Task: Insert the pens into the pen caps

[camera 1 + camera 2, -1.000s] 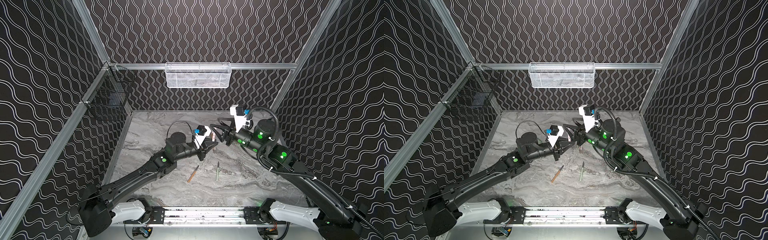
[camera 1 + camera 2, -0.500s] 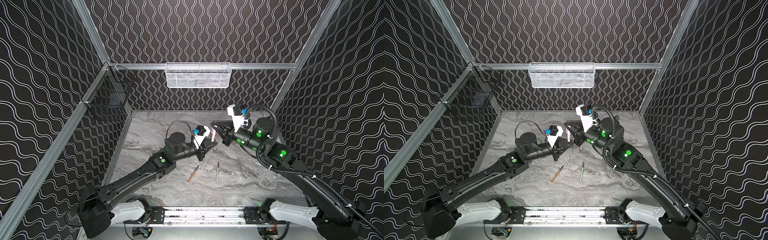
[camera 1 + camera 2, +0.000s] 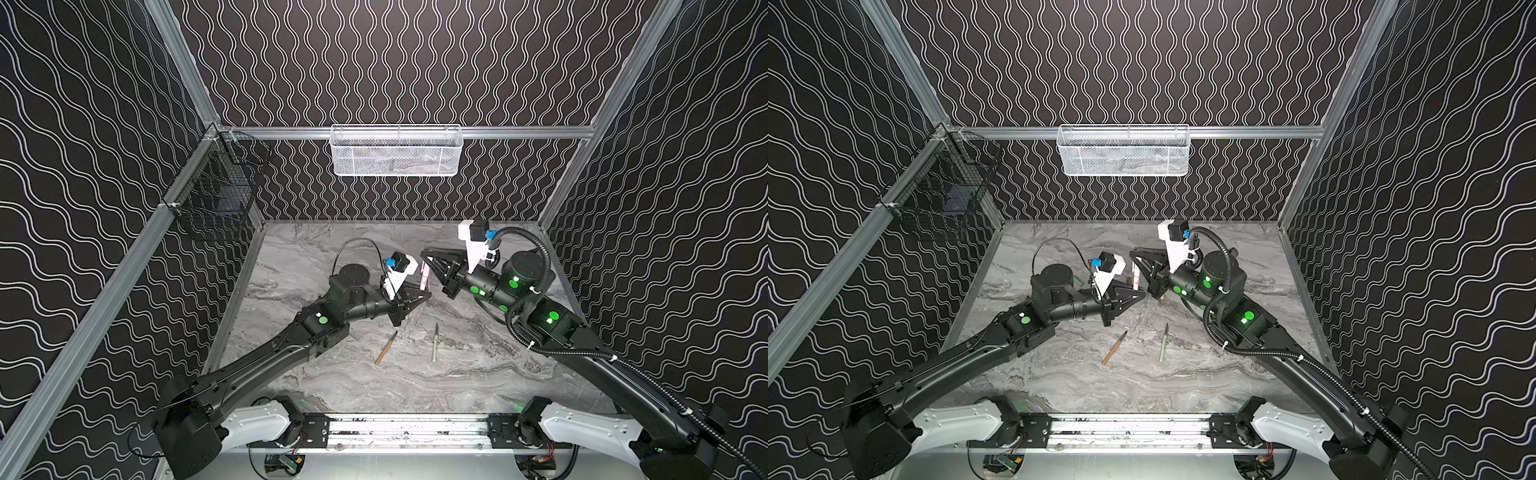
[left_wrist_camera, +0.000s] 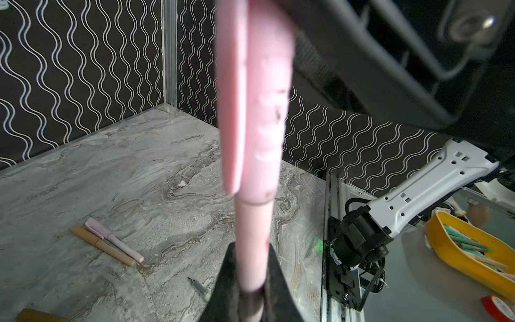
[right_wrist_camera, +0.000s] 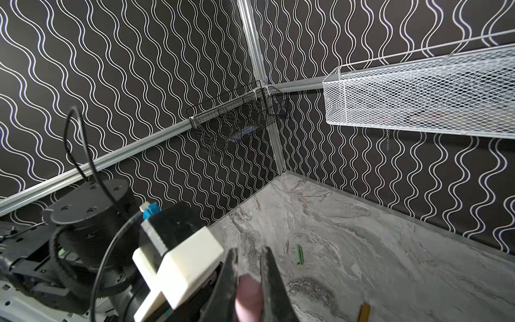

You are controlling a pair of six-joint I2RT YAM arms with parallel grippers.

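Note:
My left gripper (image 3: 427,294) (image 4: 250,248) is shut on a pink pen (image 3: 423,282) (image 4: 253,237) and holds it upright above the table. A pink pen cap (image 4: 256,111) (image 5: 249,295) sits over the pen's upper end. My right gripper (image 3: 424,253) (image 5: 250,252) is shut on that cap from the side. A tan-orange pen (image 3: 386,348) (image 3: 1114,348) and a pale green pen (image 3: 434,343) (image 3: 1163,343) lie uncapped on the table in front. A green cap (image 5: 299,255) and a tan cap (image 5: 363,312) lie loose. Two capped pens, tan (image 4: 101,245) and pink (image 4: 114,239), lie side by side.
A white mesh basket (image 3: 395,151) hangs on the back wall and a black wire basket (image 3: 216,195) on the left wall. The arms' base rail (image 3: 407,428) runs along the table's front edge. A yellow tray (image 4: 468,251) with pens stands beyond that rail.
My right gripper has moved down a little and shut on the pink cap. My left gripper has stayed shut on the pink pen, almost in place.

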